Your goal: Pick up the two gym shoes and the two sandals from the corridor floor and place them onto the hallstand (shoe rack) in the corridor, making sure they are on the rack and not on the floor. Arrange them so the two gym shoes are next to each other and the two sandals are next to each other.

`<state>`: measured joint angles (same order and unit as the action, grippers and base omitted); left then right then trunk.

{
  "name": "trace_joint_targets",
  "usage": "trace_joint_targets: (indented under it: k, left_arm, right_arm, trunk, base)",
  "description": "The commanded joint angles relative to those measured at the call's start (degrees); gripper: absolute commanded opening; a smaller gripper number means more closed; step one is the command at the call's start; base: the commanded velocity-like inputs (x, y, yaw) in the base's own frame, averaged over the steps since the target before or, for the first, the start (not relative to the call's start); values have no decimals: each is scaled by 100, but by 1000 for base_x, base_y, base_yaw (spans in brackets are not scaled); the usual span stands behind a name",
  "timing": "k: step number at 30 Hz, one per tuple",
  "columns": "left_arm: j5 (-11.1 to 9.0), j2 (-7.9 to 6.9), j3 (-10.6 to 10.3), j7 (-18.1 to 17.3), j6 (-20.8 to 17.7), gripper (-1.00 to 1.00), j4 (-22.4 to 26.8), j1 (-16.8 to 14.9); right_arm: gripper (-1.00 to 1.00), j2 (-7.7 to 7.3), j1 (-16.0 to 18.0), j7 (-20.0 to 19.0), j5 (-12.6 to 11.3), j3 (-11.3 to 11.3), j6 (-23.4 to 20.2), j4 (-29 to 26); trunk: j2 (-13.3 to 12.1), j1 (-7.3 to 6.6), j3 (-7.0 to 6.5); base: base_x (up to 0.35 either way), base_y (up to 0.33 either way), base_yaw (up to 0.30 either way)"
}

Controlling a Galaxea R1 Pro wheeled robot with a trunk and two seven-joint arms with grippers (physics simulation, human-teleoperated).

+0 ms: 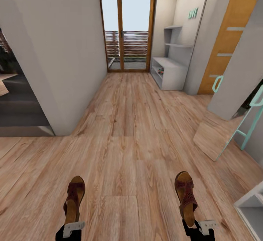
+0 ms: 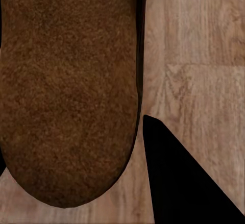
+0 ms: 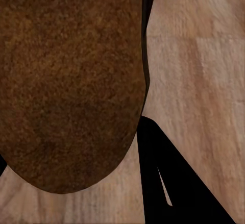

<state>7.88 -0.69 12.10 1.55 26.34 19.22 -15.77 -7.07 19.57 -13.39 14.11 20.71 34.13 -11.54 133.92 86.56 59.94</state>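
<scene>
Brown leather sandals, two in count, are held one by each arm at the heel: the left sandal point(image 1: 74, 199) in the left gripper point(image 1: 72, 229), the right sandal point(image 1: 186, 197) in the right gripper point(image 1: 200, 227), above the corridor floor point(image 1: 128, 142). The carrying step is judged in hand; a drive to the one hallstand point(image 1: 170, 71), well ahead beside the glazed door point(image 1: 128, 29), is called for next. What appear to be the gym shoes show in the hallstand's lower cubby.

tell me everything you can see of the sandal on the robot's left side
The left sandal is dark reddish-brown, leather-looking, with crossing straps over a tan footbed. It points away from the robot, toe toward the glass door, heel end at the left gripper, which appears to hold it above the wood floor. In the left wrist view its sole shows as a rounded, fuzzy brown surface beside a dark finger. Exactly where the fingers touch it is hidden.
</scene>
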Motion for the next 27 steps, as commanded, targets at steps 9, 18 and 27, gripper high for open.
trace_joint_targets:
  k: [9, 18, 27]
  left_arm:
    - [74, -23, 37, 29, 25, -100, -172, -5]
    - [81, -36, 38, 29, 20, -100, -199, -5]
    - [82, -36, 30, 29, 20, -100, -199, -5]
  right_arm:
    - [-100, 7, 3, -18, 23, 47, 15, 7]
    - [-100, 12, 3, -22, 22, 49, 15, 2]
    - [-100, 26, 3, -23, 22, 47, 15, 2]
  trunk:
    - [2, 2, 4]
    - [2, 2, 4]
    - [2, 2, 4]
  base:
    - [306, 164, 0]
    - [325, 79, 0]
    - [337, 2, 0]
